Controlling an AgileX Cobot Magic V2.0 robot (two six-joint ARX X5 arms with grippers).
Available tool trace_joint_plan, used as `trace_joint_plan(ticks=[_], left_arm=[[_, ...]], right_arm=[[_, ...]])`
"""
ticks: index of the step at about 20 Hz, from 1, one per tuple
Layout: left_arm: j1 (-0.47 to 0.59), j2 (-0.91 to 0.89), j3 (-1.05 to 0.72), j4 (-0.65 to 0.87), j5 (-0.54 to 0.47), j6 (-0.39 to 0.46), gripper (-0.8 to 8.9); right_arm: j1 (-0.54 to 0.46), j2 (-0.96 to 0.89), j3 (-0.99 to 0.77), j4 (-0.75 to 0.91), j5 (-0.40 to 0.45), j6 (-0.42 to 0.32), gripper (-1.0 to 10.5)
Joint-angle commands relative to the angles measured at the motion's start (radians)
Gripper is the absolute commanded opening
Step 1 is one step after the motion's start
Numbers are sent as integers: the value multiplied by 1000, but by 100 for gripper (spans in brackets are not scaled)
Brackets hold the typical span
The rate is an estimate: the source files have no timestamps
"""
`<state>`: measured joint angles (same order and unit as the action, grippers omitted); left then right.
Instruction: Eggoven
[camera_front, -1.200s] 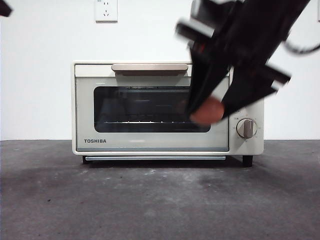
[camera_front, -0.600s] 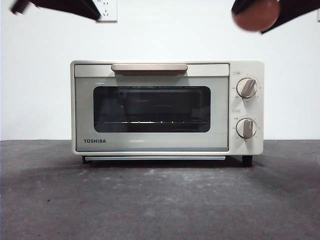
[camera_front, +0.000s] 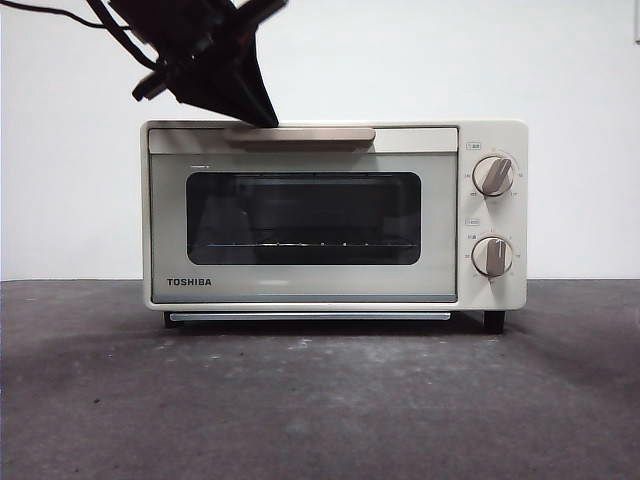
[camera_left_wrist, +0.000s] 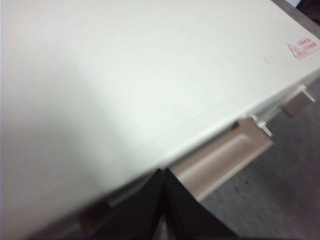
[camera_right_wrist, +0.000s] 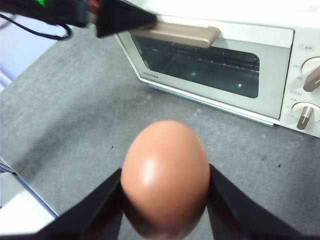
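The oven (camera_front: 335, 215) stood shut on the surface (camera_front: 320, 400), its handle (camera_front: 300, 134) along the door's top edge. The left gripper (camera_front: 265, 118) touched that handle's end, jaws pressed together and empty. The right gripper (camera_right_wrist: 165, 185), raised above the surface, clamped the egg (camera_right_wrist: 165, 177).

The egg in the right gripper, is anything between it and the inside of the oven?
Yes. The oven door is shut. The right gripper holds the egg out front, while the left gripper, jaws together, is at the handle.
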<state>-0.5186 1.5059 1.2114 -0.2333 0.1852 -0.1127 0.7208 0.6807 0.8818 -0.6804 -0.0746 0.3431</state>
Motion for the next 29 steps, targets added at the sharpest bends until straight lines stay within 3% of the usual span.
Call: trace_joint_plan(ticks=[1,11,29], left_arm=[[-10,33,26,16,-19,27,7],[-51,66,26,-59,-22,45,7],[-331,61,26,-317,-21,13,7]], right_arm=[[10,-6,16,-1,5,-11,2],[10,-11,16,-16,5,-19,2],[10,-10,16,-15,27,-30,2]])
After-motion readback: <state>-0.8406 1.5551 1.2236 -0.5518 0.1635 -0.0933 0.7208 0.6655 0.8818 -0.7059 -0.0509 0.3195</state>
